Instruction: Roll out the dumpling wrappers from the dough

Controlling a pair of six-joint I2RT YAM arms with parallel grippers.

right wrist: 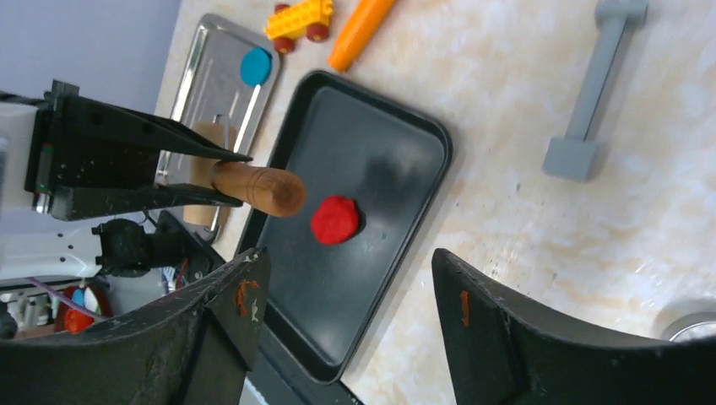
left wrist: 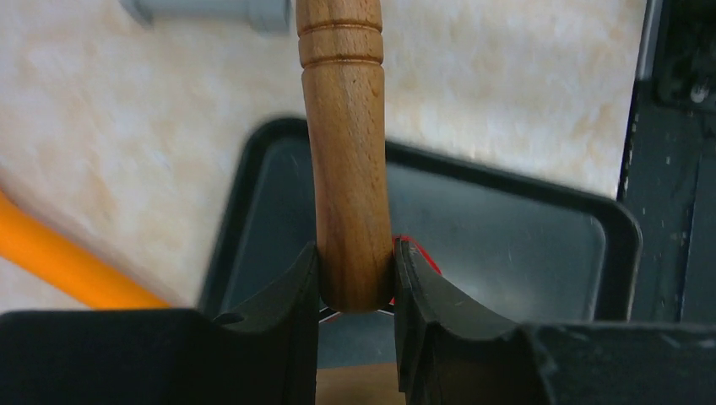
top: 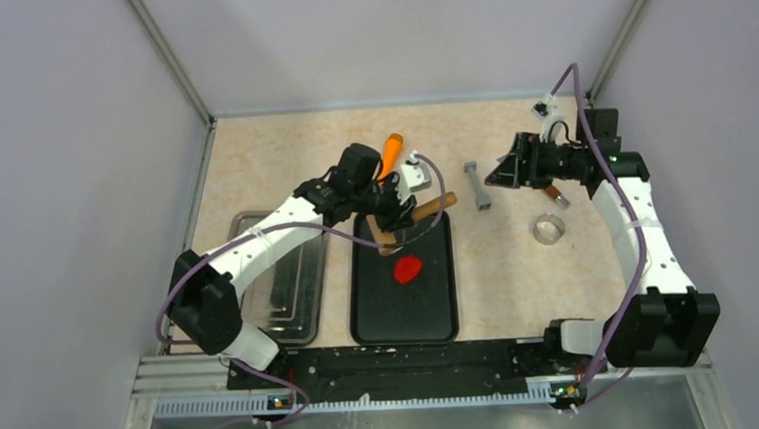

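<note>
The dough [top: 408, 268] [right wrist: 335, 219] is a small red oval blob lying near the middle of the black tray [top: 361, 312] [right wrist: 397, 143]. My left gripper [top: 390, 219] [left wrist: 355, 278] is shut on one end of a wooden rolling pin [top: 426, 211] [left wrist: 346, 160] [right wrist: 257, 187]. It holds the pin above the tray's far end, short of the dough. In the left wrist view only a red sliver of dough [left wrist: 425, 256] shows beside the right finger. My right gripper [top: 504, 173] [right wrist: 348, 257] hangs open and holds nothing, over the table right of the tray.
A grey dumbbell-shaped tool [top: 477, 184] [right wrist: 591, 93] lies right of the tray, and a round ring [top: 548, 228] lies nearer. An orange carrot-shaped piece [top: 391, 151] [right wrist: 359, 29] sits beyond the tray. A metal tray [top: 287, 286] [right wrist: 211, 84] at left carries a blue disc [right wrist: 255, 66].
</note>
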